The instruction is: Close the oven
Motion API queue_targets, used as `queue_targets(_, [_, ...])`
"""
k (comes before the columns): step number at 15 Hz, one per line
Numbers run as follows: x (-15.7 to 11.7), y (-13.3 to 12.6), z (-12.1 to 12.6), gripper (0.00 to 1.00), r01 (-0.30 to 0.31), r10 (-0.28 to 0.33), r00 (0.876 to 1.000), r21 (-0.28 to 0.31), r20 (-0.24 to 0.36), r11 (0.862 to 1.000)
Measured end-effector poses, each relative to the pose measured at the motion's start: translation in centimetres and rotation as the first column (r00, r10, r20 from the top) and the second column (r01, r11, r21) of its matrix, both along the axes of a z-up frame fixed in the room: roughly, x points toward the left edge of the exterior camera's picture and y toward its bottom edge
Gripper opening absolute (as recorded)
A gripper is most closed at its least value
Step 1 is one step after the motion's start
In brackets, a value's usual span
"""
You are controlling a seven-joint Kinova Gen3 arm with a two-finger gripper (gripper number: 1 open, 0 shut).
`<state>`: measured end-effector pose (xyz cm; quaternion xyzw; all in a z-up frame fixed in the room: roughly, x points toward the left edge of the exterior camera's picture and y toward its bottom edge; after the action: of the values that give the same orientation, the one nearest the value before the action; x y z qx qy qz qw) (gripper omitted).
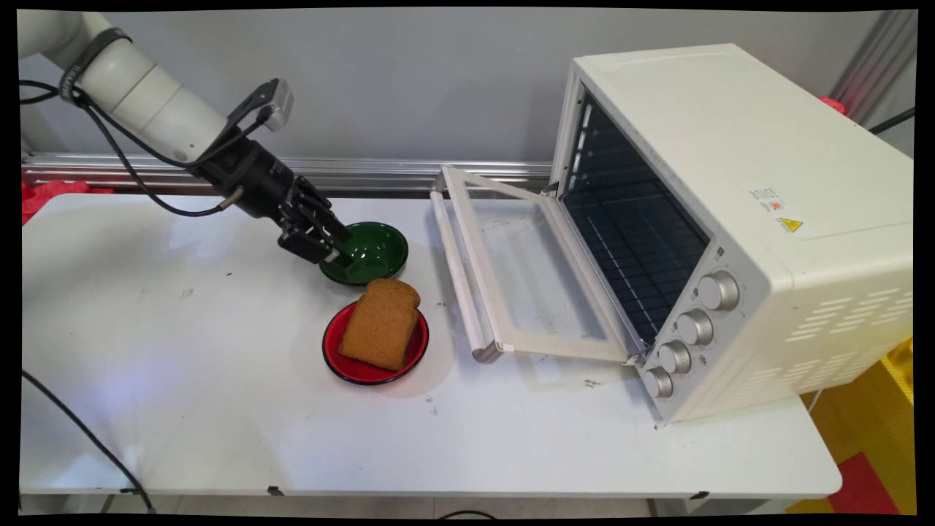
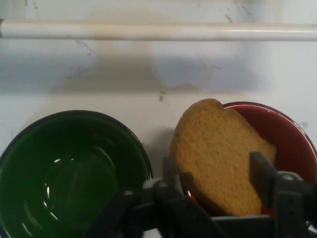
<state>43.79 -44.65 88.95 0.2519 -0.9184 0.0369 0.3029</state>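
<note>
- A white robot arm reaches in from the upper left, angled down toward the middle of a white table (image 1: 182, 380).
- Its black gripper (image 1: 337, 250) hangs low over the near-left rim of a dark green bowl (image 1: 372, 252). In the hand view its two fingers (image 2: 262, 171) stand apart, released, with nothing clamped between them.
- Seen through the hand camera, a slice of brown bread (image 2: 218, 156) lies in the gap between the fingers, beyond them.
- The bread (image 1: 380, 324) rests on a red plate (image 1: 365, 369), overhanging the rim that faces the green bowl. The plate sits just in front of the bowl, close beside it.
- To the right stands a cream toaster oven (image 1: 738, 219) with four knobs. Its glass door (image 1: 526, 270) lies folded down flat, and the door's pale handle bar (image 1: 456, 270) is near the two dishes.
- The same bar (image 2: 158, 31) crosses the top of the hand view.
</note>
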Motion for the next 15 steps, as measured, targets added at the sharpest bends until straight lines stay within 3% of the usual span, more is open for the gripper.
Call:
queue_targets(9, [0.4,-0.9,-0.5,0.00,-0.004,0.005,1.000,0.014,-0.020,1.000])
queue_targets(15, [-1.6,-2.3,-1.9,0.00,0.002,-0.003,0.998,-0.005,-0.059,1.000])
